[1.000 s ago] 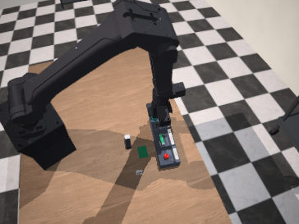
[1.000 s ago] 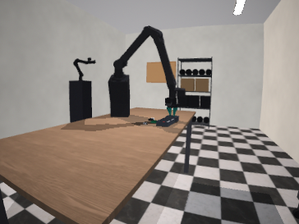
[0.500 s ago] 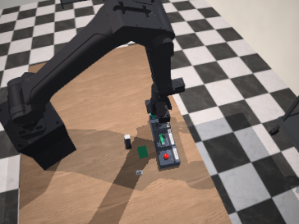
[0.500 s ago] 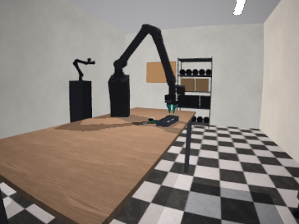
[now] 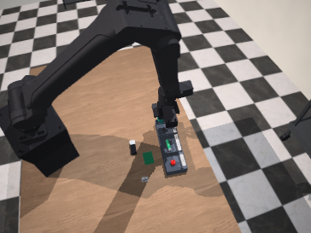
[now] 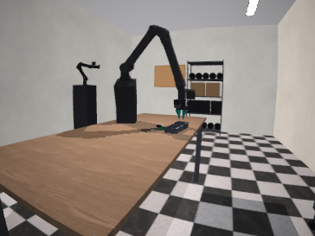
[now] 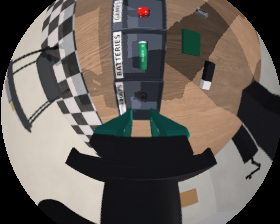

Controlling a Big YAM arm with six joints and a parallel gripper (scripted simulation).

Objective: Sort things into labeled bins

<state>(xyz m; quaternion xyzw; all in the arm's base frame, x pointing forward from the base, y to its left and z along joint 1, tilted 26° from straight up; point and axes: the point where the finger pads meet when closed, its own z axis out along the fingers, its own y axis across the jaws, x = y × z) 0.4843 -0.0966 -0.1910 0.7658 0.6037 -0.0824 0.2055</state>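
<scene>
A row of three dark bins lies on the table by its right edge. In the wrist view the far bin holds a red thing. The middle bin, labelled BATTERIES, holds a green battery. The near bin holds a small dark thing. My gripper hangs above the near bin's end with its green fingers part way apart and nothing between them; it also shows in the top view. A green flat board, a black-and-white block and a small grey part lie on the table left of the bins.
The arm's base stands at the table's left. The table's right edge runs close beside the bins, with the checkered floor beyond. A shelf rack stands behind the table.
</scene>
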